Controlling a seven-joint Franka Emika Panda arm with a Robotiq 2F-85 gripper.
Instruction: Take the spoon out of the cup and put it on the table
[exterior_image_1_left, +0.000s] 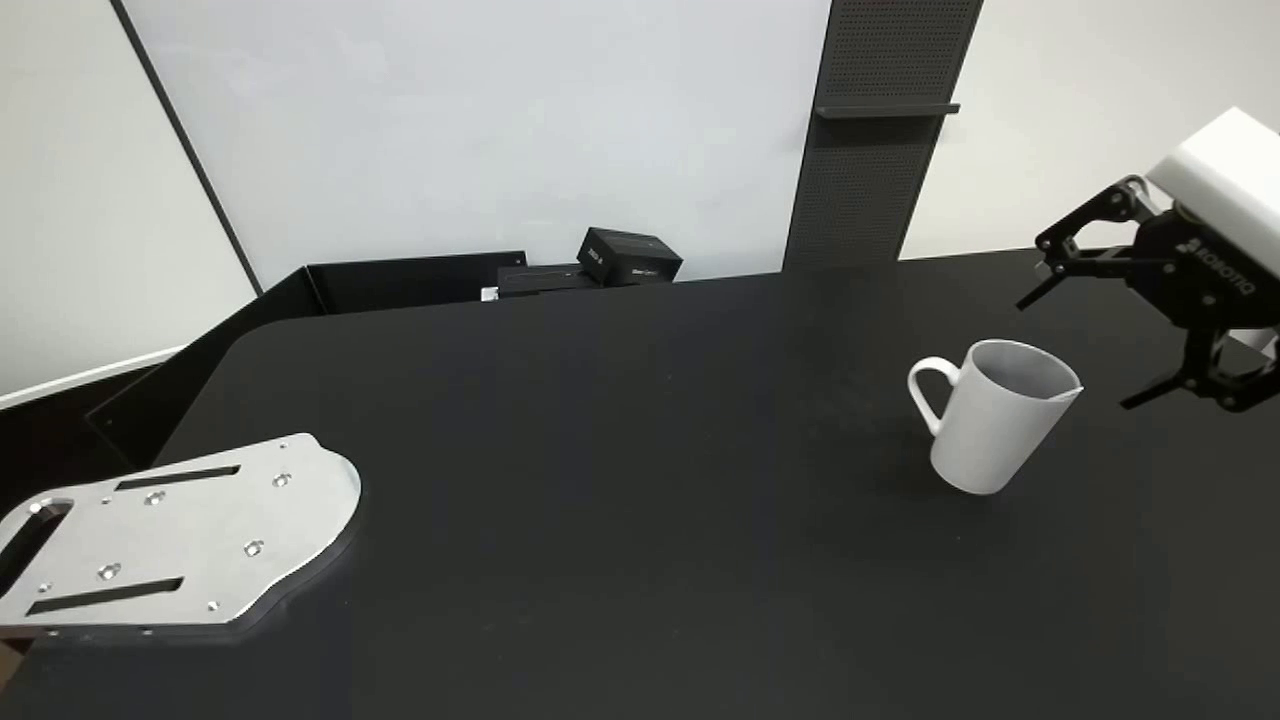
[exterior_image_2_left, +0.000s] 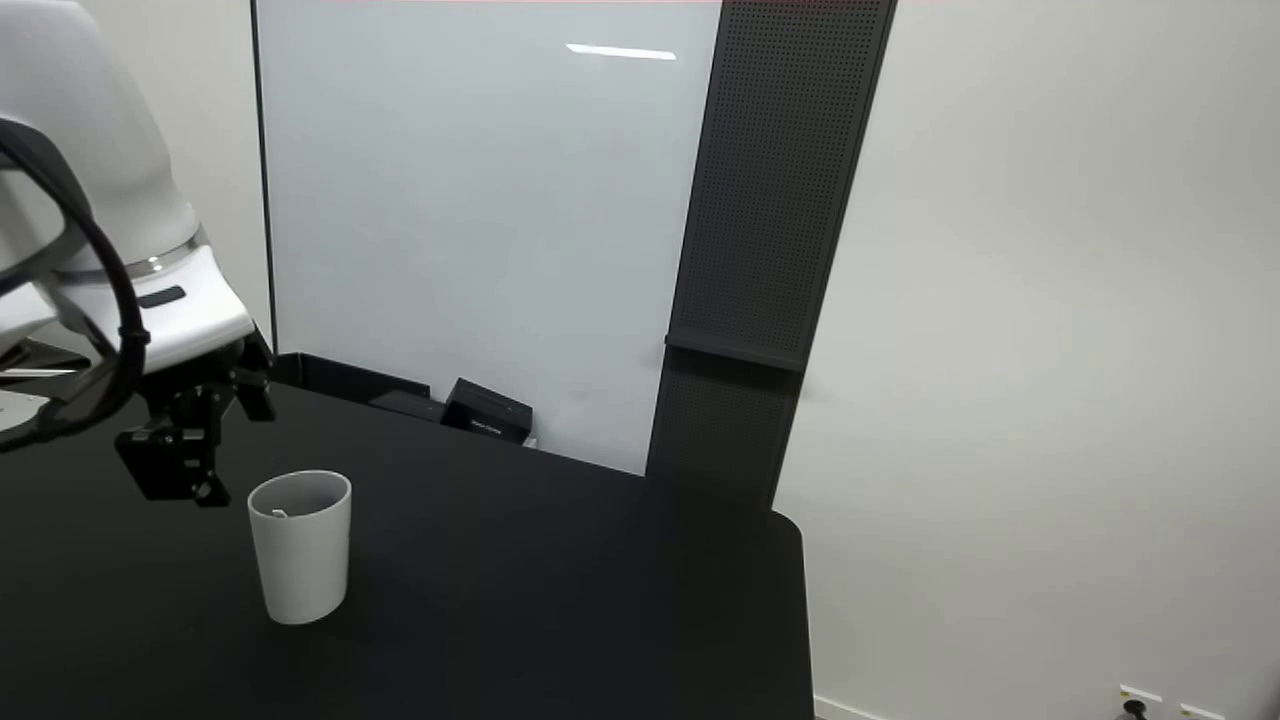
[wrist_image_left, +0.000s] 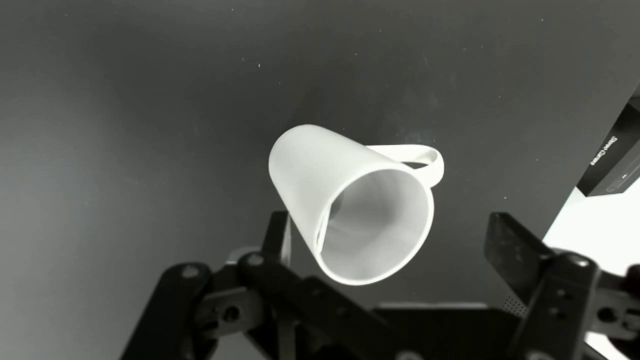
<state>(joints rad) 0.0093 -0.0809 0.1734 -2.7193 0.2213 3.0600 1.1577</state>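
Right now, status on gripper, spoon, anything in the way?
Gripper open, holding nothing. Spoon inside mug, partly visible. Possible snag: mug's wall, close beside spoon.

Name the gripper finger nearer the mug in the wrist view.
The finger on the spoon side; the other finger, on the mug's handle side, stands farther off.

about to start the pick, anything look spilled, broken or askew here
Nothing stands out: the white ceramic mug stands upright on the matte black tabletop, the thin-handled white spoon sits partly hidden inside, and no spill or breakage shows.
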